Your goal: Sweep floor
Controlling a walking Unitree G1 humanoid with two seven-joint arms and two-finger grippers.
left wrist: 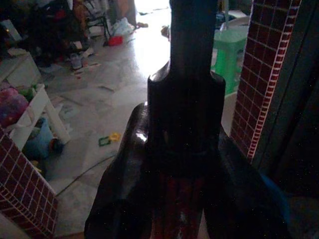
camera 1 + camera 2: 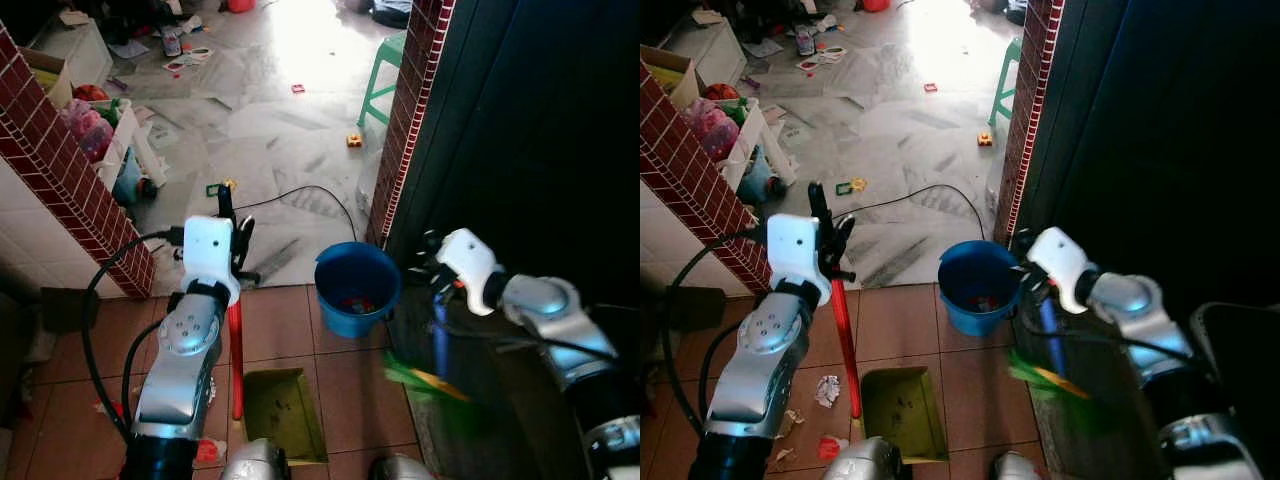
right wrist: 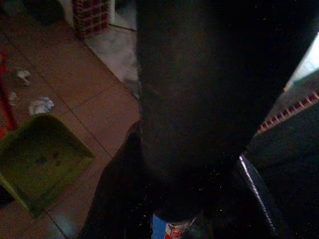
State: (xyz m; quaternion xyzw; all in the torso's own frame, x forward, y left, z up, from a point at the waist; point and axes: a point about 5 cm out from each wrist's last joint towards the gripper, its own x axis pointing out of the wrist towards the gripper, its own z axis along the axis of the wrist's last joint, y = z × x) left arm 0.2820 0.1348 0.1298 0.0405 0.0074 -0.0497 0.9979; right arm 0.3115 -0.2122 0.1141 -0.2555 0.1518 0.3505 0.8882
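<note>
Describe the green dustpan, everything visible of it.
The dustpan is a green, plastic-looking scoop lying flat on the brown floor tiles, its open mouth toward the right. Dark specks of dirt sit inside. A red handle rises from its left side into the left gripper. Crumpled paper scraps lie beside it, apart.

Both eye views look steeply down from the head, sharing the blue bucket [image 2: 357, 288]; wrist views sit close along each claw.
</note>
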